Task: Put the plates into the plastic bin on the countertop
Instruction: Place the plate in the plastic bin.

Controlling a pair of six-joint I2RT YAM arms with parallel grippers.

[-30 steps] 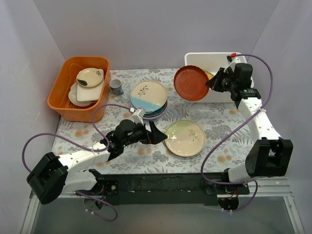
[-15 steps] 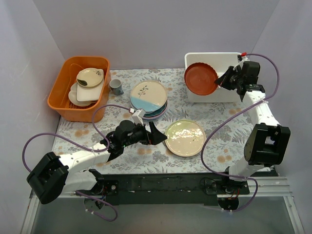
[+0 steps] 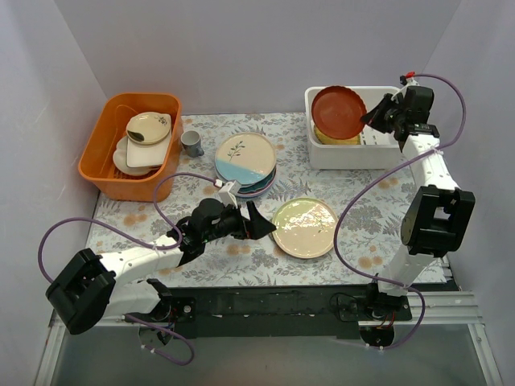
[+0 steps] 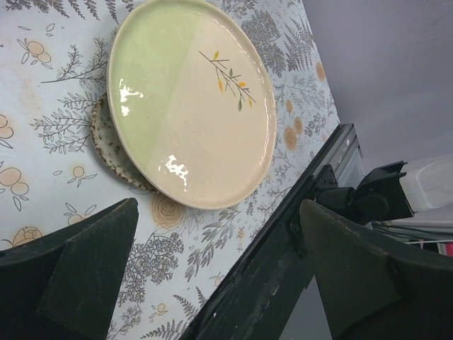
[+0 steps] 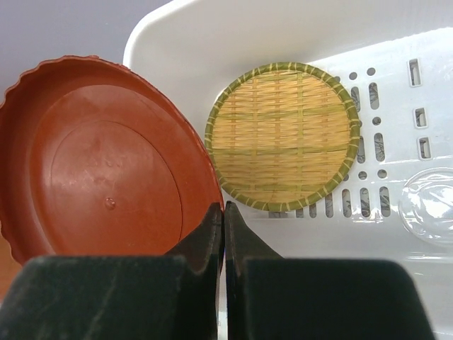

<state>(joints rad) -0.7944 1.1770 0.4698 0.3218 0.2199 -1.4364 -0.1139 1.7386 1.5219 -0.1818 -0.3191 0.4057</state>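
Red-brown scalloped plate: held tilted over the left end of the plastic bin, not yet resting on its floor.
Right pincer: clamped on this plate's rim – jaws nearly together, with only the thin edge between them.
Handling, held plate: stiff and probably light. A small nub at its centre suggests moulded plastic, though the material cannot be confirmed. The smooth rim could swing in an edge-only grip.
Yellow woven plate: lies flat on the bin's slotted floor, below and just in front of the held plate. It looks light and rough-textured.
Left pincer: jaws wide, holding nothing, well in front of the bin beside the cream-green plate.
Handling, cream-green plate: glazed and glossy – likely heavier, slippery and breakable. Take it at the raised rim where it lifts off the desk.
Cream-and-blue plate: tops a stack well left of the bin.
Left wrist view only: a speckled plate under the cream-green one, which the top view does not show.
Clearest in the right wrist view: the weave, the floor slots and the pinch point.
Top view only: both arms and the bin together.
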